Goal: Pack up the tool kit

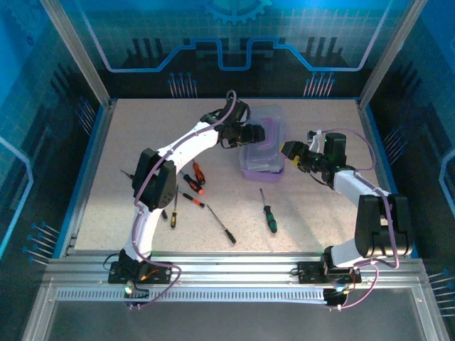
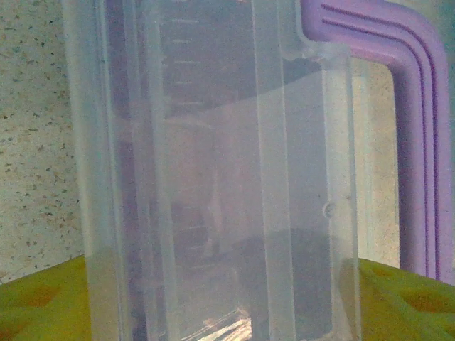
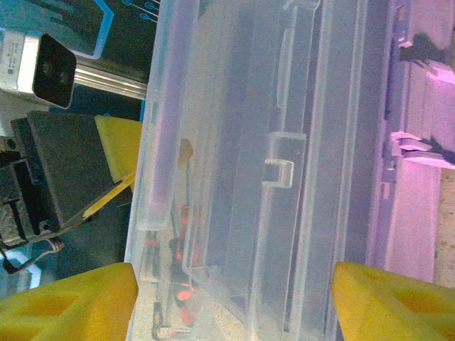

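The tool kit (image 1: 261, 165) stands at mid-table: a purple base with its clear lid (image 1: 260, 129) raised. My left gripper (image 1: 254, 135) is at the case's left side and is closed on the lid. The clear lid (image 2: 213, 142) spans its yellow fingers (image 2: 35, 298), with the purple handle (image 2: 416, 106) at right. My right gripper (image 1: 288, 152) is at the case's right side, open. Its fingertips (image 3: 64, 302) flank the lid (image 3: 284, 106) beside the purple base (image 3: 419, 177). Orange-black screwdrivers (image 1: 198, 172) and a green-handled one (image 1: 271, 219) lie loose on the table.
A dark-handled screwdriver (image 1: 226, 232) lies near the front. The left arm's elbow (image 1: 155, 177) hangs over the screwdrivers at left. Aluminium posts (image 1: 78, 50) and a blue rim (image 1: 89, 170) bound the table. The green-handled screwdriver lies in front of the case.
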### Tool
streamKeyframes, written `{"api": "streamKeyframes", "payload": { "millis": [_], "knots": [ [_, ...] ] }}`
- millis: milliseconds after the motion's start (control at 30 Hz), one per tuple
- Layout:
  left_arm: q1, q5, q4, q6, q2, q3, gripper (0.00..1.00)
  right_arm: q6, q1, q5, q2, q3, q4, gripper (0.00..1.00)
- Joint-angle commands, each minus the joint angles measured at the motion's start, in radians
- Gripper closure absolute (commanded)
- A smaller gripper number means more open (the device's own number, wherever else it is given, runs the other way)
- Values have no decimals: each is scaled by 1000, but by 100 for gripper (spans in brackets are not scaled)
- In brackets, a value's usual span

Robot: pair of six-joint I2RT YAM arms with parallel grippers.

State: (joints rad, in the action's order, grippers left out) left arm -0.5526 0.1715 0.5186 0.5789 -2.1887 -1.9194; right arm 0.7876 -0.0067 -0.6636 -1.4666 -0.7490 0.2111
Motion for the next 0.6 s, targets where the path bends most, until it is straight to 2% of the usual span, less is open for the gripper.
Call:
{"api": "streamKeyframes", "payload": {
  "millis": [0, 300, 400, 533, 567],
  "knots": [
    [-21, 116, -2, 99, 9, 64, 37, 19, 20, -54, -11, -34, 26, 27],
    [-20, 158, -116, 129, 74, 138, 34, 60, 27, -82, -8, -40, 85, 29],
    [-20, 191, -172, 119, 103, 178, 27, 63, 29, -82, 2, -54, 79, 29],
    [-18, 194, -203, 75, 149, 236, 13, 50, 34, -82, 9, -85, 40, 29],
    [-17, 200, -204, 62, 160, 247, 2, 44, 36, -82, 8, -95, 25, 29]
  ]
}}
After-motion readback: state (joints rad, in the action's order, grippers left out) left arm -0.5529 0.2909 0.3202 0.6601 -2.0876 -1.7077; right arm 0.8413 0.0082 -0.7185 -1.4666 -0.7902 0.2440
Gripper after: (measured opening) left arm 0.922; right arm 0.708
